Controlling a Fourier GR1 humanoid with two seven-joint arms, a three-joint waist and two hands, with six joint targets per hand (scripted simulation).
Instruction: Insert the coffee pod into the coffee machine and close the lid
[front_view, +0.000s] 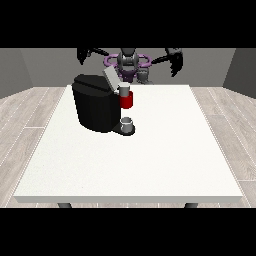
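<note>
Black and bulky, the coffee machine (95, 106) is standing on the far left part of the white table (150, 165), its grey lid (111, 78) tilting up open. The red pod holder (127, 100) is jutting out at its front above a small grey cup (127, 123). I can make out the coffee pod. The robot hand at the view's left (83, 54) and the robot hand at the view's right (175, 61) are hanging raised behind the table, grasping nothing; whether their fingers are curled I cannot tell.
</note>
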